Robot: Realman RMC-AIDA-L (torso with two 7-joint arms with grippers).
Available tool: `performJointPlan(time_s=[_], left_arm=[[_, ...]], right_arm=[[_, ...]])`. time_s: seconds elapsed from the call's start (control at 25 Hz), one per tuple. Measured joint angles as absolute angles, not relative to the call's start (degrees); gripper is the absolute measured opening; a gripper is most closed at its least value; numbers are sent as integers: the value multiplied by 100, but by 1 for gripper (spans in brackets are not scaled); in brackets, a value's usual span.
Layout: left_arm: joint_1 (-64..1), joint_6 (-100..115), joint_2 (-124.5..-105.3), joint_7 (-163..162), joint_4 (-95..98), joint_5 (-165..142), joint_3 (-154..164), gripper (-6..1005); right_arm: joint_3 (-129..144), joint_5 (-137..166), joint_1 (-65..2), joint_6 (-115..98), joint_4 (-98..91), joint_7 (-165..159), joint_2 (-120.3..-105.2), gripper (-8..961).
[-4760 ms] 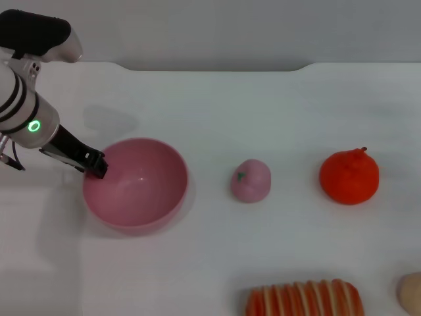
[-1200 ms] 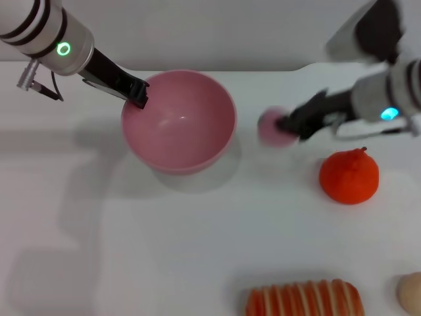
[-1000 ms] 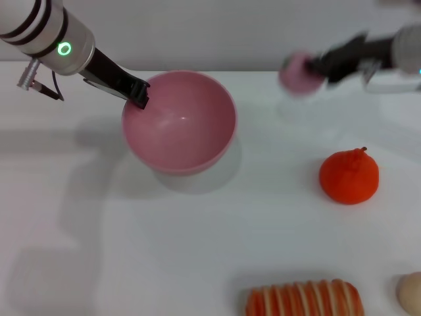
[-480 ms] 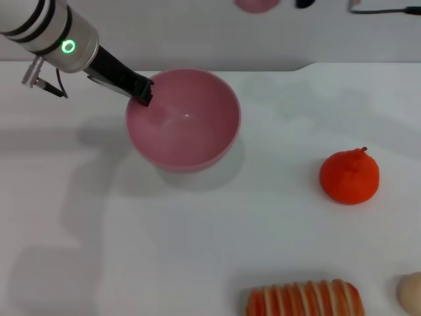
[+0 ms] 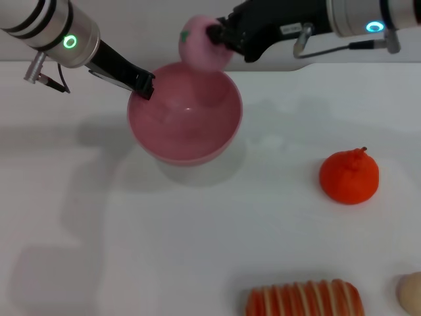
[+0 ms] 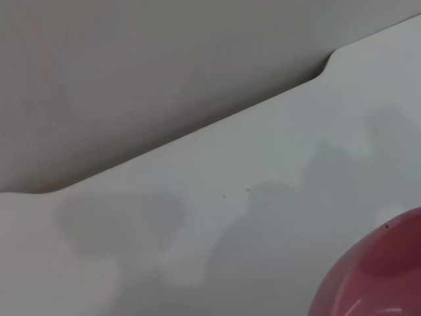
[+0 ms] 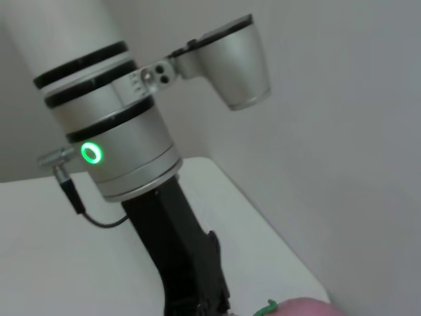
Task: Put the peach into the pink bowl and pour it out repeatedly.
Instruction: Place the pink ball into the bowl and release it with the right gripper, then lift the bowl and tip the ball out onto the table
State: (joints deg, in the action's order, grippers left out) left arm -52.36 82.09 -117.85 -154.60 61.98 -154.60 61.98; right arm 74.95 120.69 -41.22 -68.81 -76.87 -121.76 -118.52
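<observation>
right claw [image 5: 214, 33] holding peach [image 5: 200, 49] above pink bowl [image 5: 187, 125]

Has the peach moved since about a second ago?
Yes. The peach, held by the right gripper, has moved left, away from the orange fruit, to above the pink bowl.

White glossy desk [image 5: 197, 250] fills the view; its far edge at 12 o'clock has a shallow cut-out. Plain grey wall [image 5: 164, 29] behind. Soft, even light, faint shadows at 9 o'clock.
</observation>
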Motion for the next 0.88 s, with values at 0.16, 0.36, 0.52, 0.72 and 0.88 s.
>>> performJointPlan(time_s=[0.16,0.36,0.52,0.72,0.88], left_arm=[[-5235,8208,-11786,-15460,6196,-15460,6207,46],[-5239,8209,-11785,-15460,6196,-15460,6214,46],[-5239,8209,-11786,-15460,6195,-15461,6224,46],[-5219,8150,-11786,-15460,6196,-15404,6237,46],[-5109,7825,-11797,-15358,6196,-15135,6300,46]], right_arm=[[7504,12069,-4192,-6918,-7606,-12111,-11848,83],[7472,12069,-4184,-6907,-7602,-12081,-11847,126],[7418,12069,-4146,-6884,-7602,-12048,-11849,270],[7002,12028,-3966,-6642,-7535,-11969,-11861,417],[6292,11298,-3673,-6236,-6992,-11684,-11846,444]])
